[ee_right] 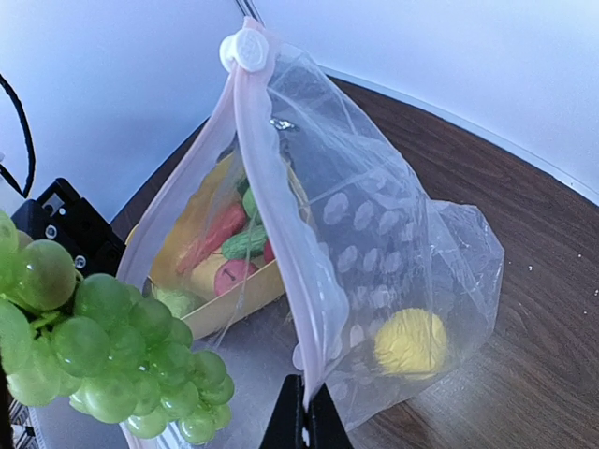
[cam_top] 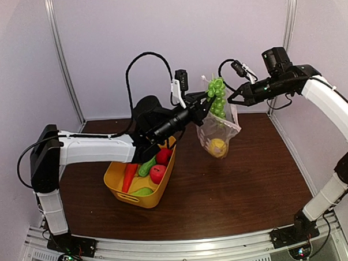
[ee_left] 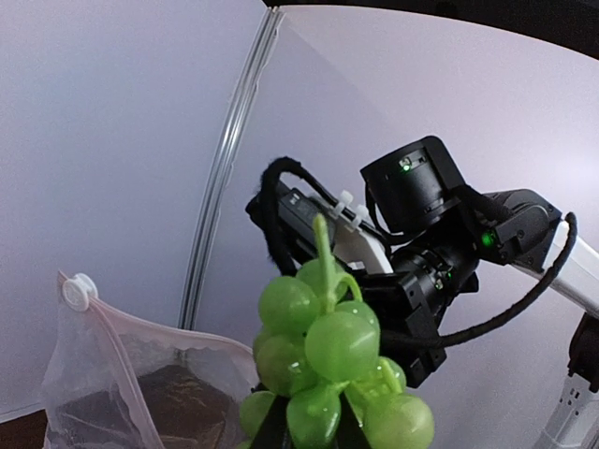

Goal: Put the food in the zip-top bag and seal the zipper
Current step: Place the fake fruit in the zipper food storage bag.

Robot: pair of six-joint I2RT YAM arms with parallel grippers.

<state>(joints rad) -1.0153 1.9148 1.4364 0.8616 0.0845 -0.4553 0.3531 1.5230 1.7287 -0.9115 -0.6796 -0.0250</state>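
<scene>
A bunch of green grapes hangs in the air, and my left gripper is shut on it. In the left wrist view the grapes hide most of the dark fingertips. They hang in the mouth of the zip-top bag, at its top. My right gripper is shut on the bag's mouth edge and holds the bag up. The pale zipper runs up to its white slider. A yellow lemon lies in the bag's bottom.
A yellow tub stands left of the bag on the brown table. It holds a carrot, a cucumber, two red apples and a green piece. White walls close in the back and sides.
</scene>
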